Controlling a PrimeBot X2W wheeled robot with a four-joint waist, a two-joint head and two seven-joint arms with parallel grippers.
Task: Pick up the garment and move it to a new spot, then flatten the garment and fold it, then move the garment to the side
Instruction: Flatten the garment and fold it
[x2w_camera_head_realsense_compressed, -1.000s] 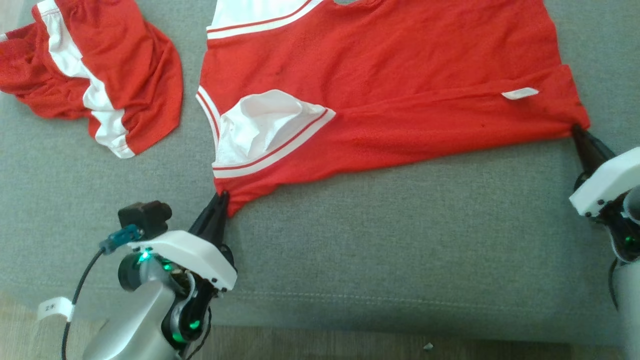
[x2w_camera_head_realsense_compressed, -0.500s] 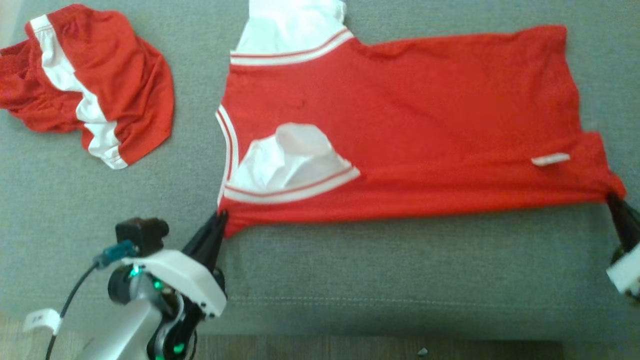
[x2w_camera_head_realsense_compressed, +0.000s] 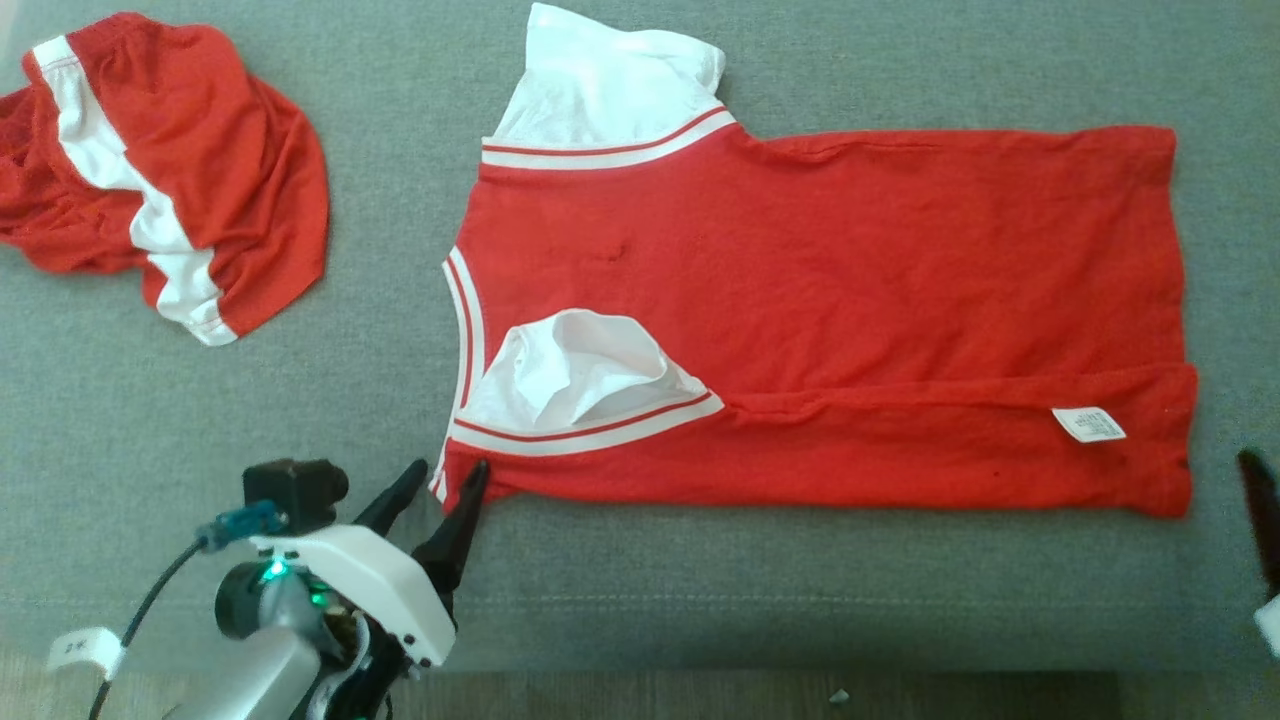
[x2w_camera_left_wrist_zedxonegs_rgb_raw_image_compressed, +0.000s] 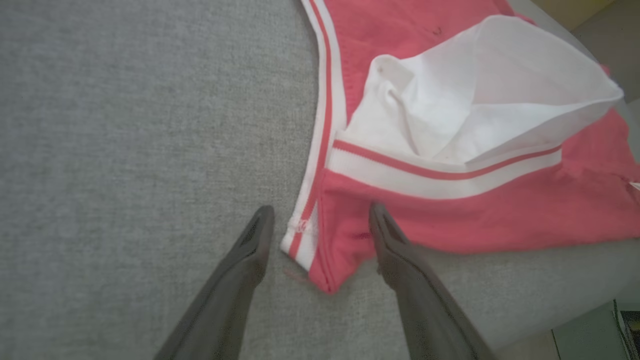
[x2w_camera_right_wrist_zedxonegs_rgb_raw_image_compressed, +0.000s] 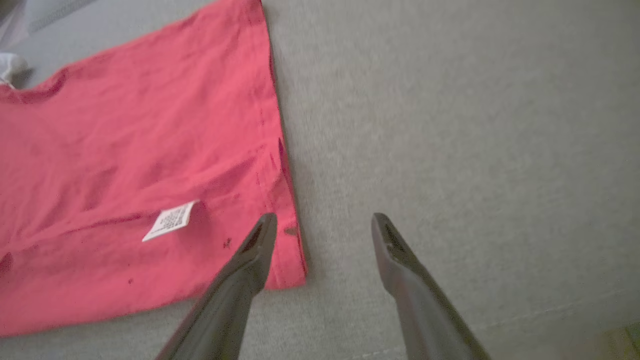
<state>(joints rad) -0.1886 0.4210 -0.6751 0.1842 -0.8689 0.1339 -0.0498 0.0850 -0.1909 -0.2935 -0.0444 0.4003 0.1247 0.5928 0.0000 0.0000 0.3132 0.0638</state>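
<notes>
The garment (x2w_camera_head_realsense_compressed: 820, 300) lies spread flat on the grey upholstered surface (x2w_camera_head_realsense_compressed: 700, 600). The left claw (x2w_camera_head_realsense_compressed: 450, 468) is open and empty, its fingers straddling the near left corner. The right claw (x2w_camera_right_wrist_zedxonegs_rgb_raw_image_compressed: 324, 220) is open and empty, just beside the near right corner. A second red-and-white garment (x2w_camera_head_realsense_compressed: 170, 170) lies crumpled, well apart to the left.

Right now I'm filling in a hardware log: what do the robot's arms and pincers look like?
The left pincer and right pincer each have two long, dark, tapering fingers. Behind the left one: a white shell, a black camera, a teal plug on a black cable with a white tag, green lights, a silvery forearm.
</notes>
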